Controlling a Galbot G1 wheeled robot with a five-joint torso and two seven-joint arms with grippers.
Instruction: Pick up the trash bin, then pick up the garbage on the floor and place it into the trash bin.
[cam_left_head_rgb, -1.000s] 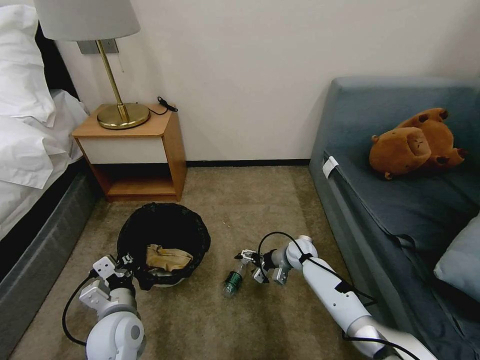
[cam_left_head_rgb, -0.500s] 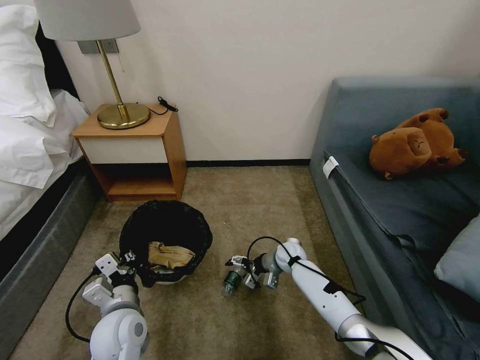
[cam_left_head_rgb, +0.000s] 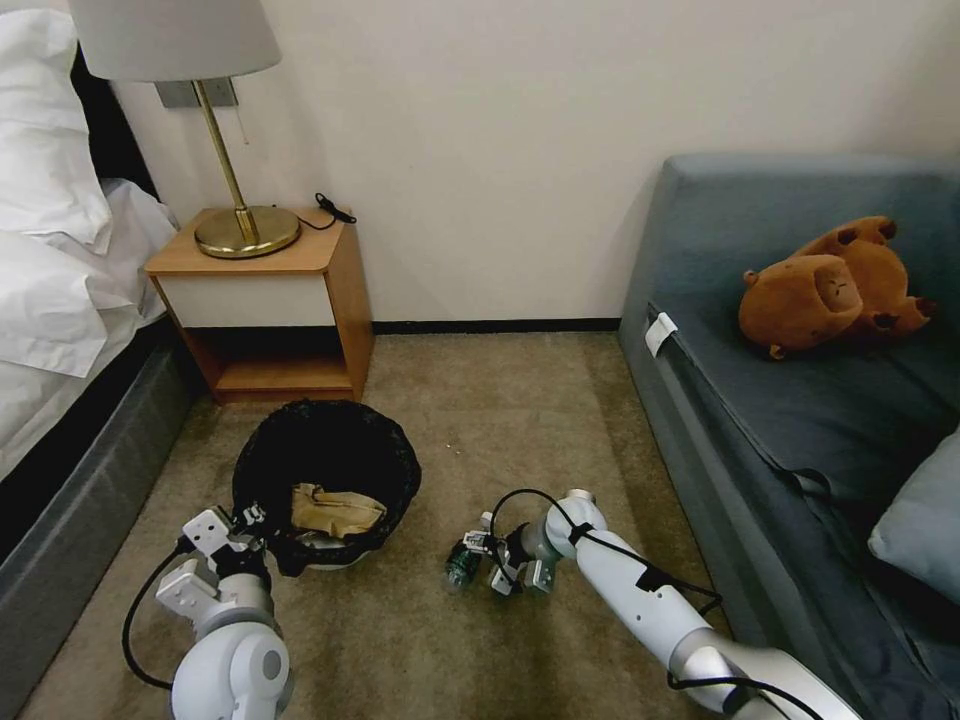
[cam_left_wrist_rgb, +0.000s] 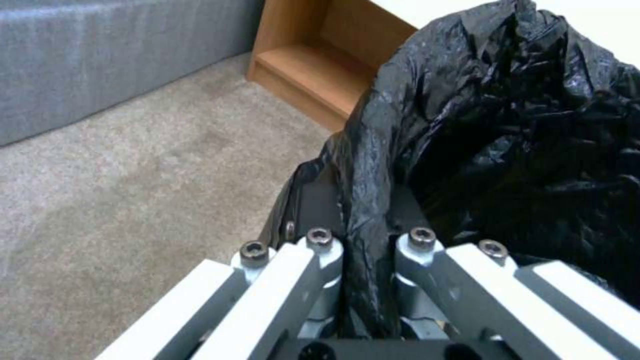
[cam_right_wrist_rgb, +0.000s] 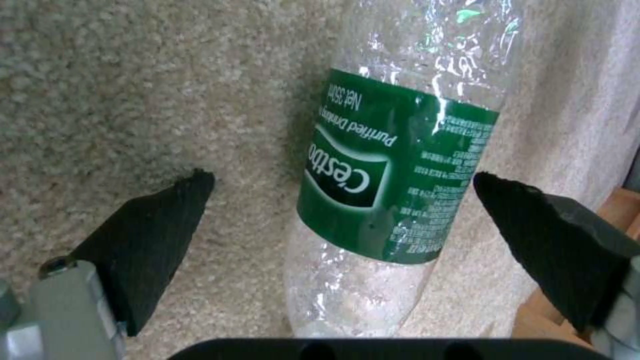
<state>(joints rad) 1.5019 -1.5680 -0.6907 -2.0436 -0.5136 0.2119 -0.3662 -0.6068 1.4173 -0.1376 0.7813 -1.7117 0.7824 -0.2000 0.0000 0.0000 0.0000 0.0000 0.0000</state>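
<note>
The right gripper (cam_left_head_rgb: 478, 560) has come lower and closer to the robot than a second ago. It now sits down over the small green bottle (cam_left_head_rgb: 461, 563) on the carpet (cam_left_head_rgb: 500, 420). Its jaws are wide open, one on each side of the bottle, not touching it. The left gripper (cam_left_head_rgb: 252, 528) still pinches the black bag on the rim of the trash bin (cam_left_head_rgb: 325, 470), closed tight. A brown paper bag (cam_left_head_rgb: 335, 512) lies inside the bin. The nightstand (cam_left_head_rgb: 262, 300) stands behind it, and the sofa (cam_left_head_rgb: 800, 400) is on the right.
</note>
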